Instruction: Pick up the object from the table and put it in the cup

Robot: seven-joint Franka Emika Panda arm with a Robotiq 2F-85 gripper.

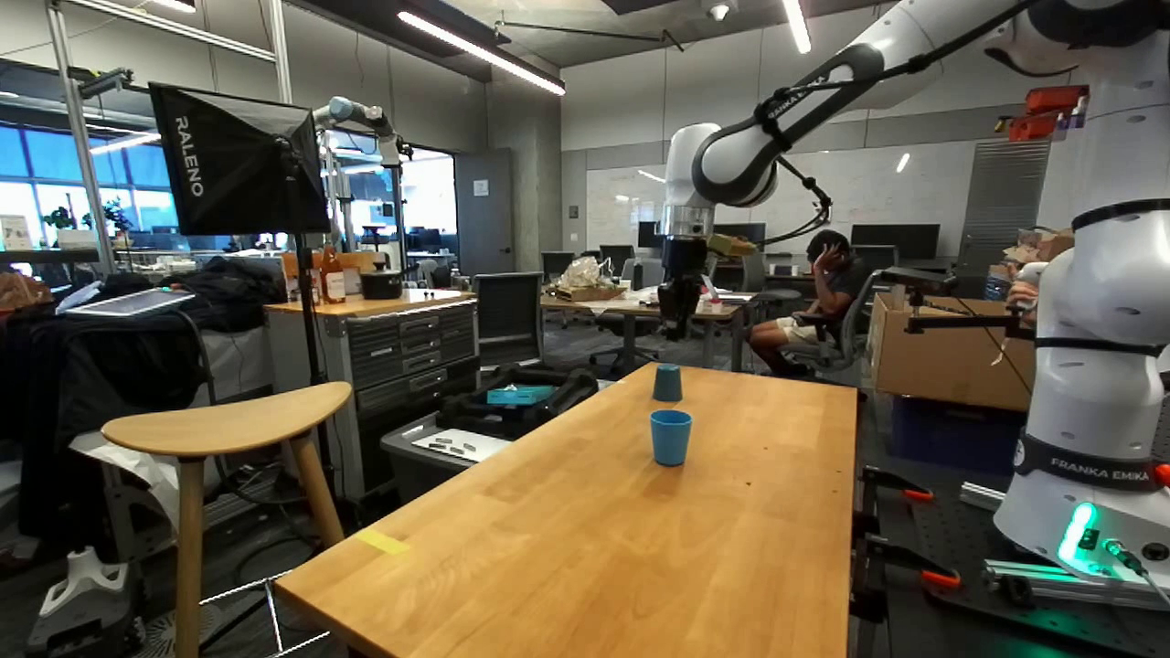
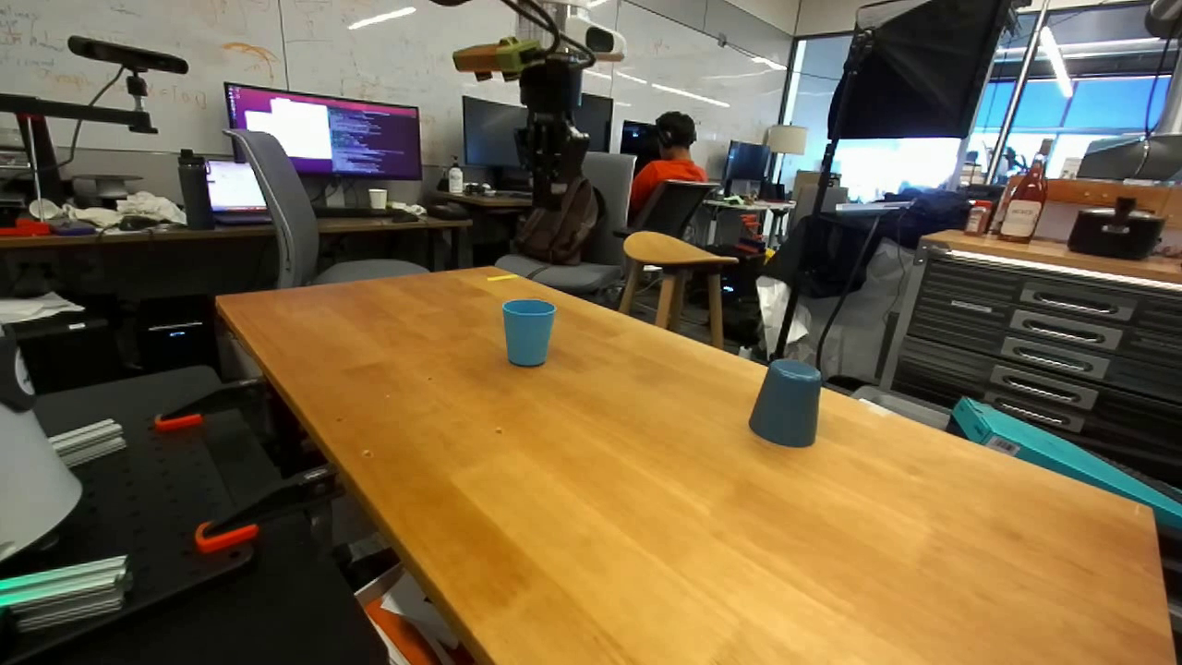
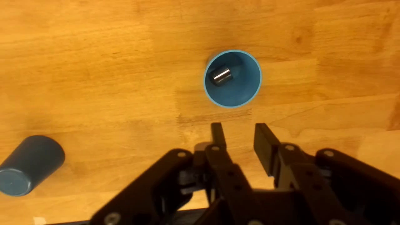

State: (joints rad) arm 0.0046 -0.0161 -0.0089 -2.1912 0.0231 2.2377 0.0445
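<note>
On the table [image 3: 109, 93], the blue cup [image 3: 244, 85] stands upright; in the wrist view, a shiny cylinder [image 3: 222, 76] lies inside it, toward the left. Above the table, the fingers [image 3: 265, 147] hang parted, a gap between them. In an exterior view, the upside-down dark cup [image 2: 785, 404] stands nearer and farther right.

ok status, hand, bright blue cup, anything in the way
Hand open, empty. Metal cylinder inside bright blue cup. Upside-down dark cup apart, seemingly no obstacle.
</note>
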